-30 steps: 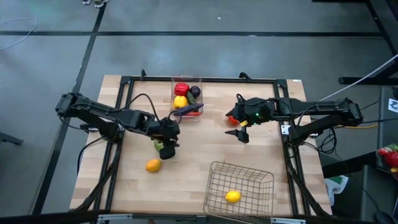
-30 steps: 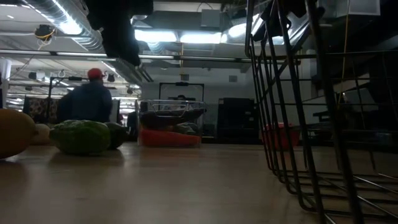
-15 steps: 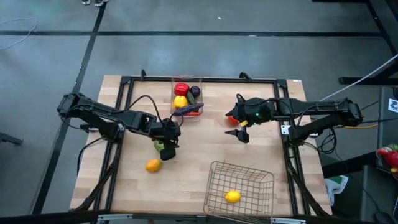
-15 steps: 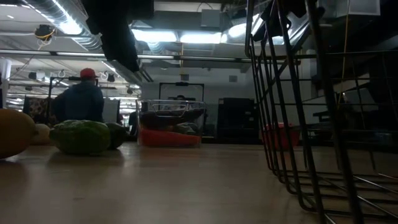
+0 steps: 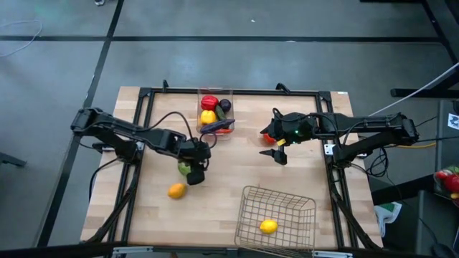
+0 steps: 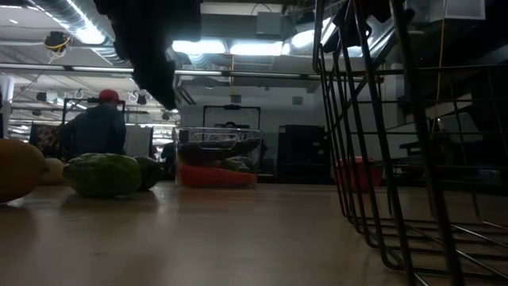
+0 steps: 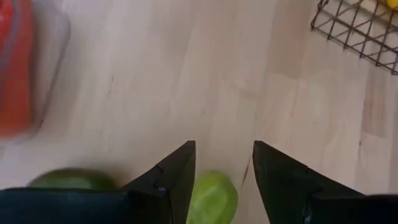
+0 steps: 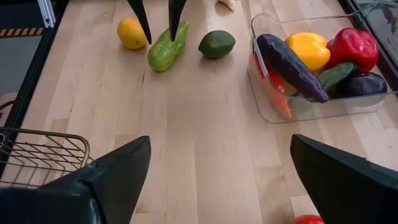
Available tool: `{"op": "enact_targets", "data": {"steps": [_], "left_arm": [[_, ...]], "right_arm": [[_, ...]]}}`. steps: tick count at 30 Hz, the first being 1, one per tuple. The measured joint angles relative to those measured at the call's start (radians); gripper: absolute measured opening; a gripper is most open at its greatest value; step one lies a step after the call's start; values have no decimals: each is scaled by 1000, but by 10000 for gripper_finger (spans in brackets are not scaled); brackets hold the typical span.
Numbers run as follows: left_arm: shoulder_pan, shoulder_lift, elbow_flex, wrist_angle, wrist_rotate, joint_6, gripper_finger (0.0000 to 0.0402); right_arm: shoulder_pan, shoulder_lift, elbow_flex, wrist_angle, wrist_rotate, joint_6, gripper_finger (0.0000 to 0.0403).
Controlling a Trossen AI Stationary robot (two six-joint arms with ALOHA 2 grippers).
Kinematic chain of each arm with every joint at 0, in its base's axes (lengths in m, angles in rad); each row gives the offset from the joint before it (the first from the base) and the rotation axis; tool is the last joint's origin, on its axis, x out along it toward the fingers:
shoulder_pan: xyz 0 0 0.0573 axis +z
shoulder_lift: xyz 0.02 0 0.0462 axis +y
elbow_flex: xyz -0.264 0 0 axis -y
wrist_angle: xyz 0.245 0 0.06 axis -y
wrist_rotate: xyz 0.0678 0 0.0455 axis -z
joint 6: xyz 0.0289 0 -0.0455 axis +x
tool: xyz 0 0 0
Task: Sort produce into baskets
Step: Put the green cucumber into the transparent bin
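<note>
My left gripper [image 7: 224, 146] is partly open and points down. Its fingers stand above one end of a light green vegetable [image 8: 165, 48] lying on the table, and I see no touch. A dark green fruit [image 8: 216, 43] and an orange fruit [image 8: 132, 32] lie beside the vegetable. The clear bin [image 5: 215, 115] at the far middle holds red, yellow, purple and green produce. The wire basket [image 5: 277, 212] at the near edge holds a yellow lemon [image 5: 268, 226]. My right gripper [image 5: 276, 149] is wide open and empty, right of the bin, next to a red piece [image 5: 267, 138].
A long purple eggplant [image 8: 289, 59] lies slanted over the bin's rim. A small pale piece [image 8: 227, 4] lies on the table beyond the dark green fruit. Bare tabletop lies between the green pieces and the wire basket. A person stands in the room behind the table [image 6: 95, 127].
My left arm has come down a little, and its gripper has stayed over the green pieces. None of the produce has moved. The person in the room behind the table has walked to the left.
</note>
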State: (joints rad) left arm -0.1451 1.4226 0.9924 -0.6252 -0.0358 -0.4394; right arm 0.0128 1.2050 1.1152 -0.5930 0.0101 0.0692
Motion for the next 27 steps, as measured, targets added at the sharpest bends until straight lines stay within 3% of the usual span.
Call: {"op": "enact_targets", "data": {"steps": [5,17,27], "left_arm": [[19,15,0,-65,36,38,155],[-21,15,0,-231,41,424,155],[-32,15,0,-197,41,408,155]], "right_arm": [[0,0,0,-1,0,0,383],[0,0,0,-11,-1,0,383],[0,0,0,-3,-1,1,383]]}}
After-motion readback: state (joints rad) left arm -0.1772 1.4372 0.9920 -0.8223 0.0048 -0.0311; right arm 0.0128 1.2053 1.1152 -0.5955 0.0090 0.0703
